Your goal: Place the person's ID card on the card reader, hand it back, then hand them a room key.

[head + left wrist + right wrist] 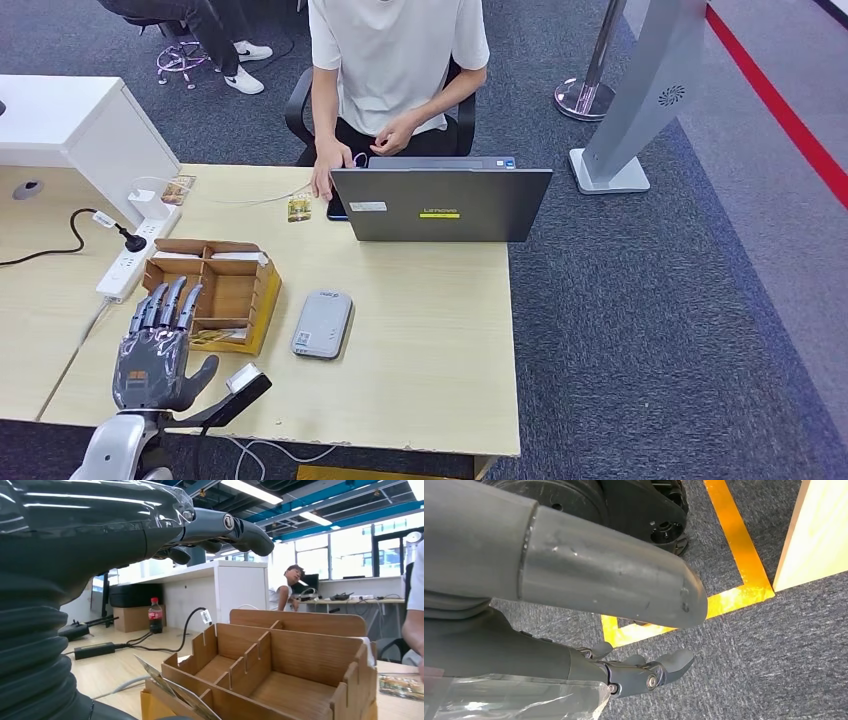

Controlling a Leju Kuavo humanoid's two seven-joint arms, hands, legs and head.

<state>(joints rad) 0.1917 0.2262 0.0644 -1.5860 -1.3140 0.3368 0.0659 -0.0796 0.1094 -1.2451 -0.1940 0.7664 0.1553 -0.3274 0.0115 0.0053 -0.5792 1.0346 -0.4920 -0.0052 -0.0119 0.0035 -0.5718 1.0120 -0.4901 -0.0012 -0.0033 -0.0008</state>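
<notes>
My left hand (155,345) hovers over the table's near left part with its fingers spread and nothing in it, just in front of a wooden compartment box (212,290). In the left wrist view the fingers (220,527) reach above the box (280,665), whose front slot holds flat cards (175,687). The grey card reader (322,324) lies right of the box. A small yellowish card (299,209) rests by the seated person's hand (323,184). My right hand (644,672) hangs beside the desk over the carpet, fingers loosely apart, holding nothing.
A grey laptop (440,203) stands open at the table's far edge, facing the person (395,60). A white power strip (135,258) with a charger and cables lies at the left. Another card (180,188) lies at the far left. A white cabinet (80,120) adjoins the table.
</notes>
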